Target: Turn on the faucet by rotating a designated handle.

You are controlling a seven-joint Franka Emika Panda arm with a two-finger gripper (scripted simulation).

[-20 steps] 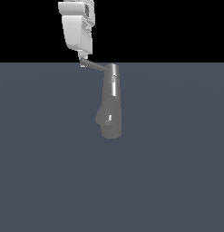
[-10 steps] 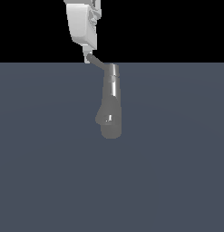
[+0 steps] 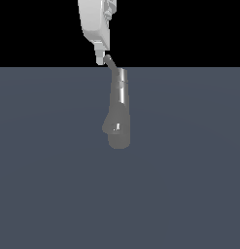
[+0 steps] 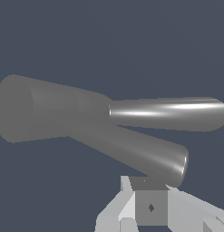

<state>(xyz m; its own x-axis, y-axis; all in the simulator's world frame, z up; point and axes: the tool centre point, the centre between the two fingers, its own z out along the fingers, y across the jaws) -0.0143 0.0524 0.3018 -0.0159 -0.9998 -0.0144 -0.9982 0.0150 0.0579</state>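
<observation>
One glossy grey faucet (image 3: 118, 114), thin handle (image 3: 110, 62) touching hand (image 3: 101, 61); hand spread unclear.

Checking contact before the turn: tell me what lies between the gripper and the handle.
Nothing. In the exterior view the gripper sits right against the handle; no gap shows.

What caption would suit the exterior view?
White robot claw pressing the thin handle atop a glossy grey faucet.
</observation>
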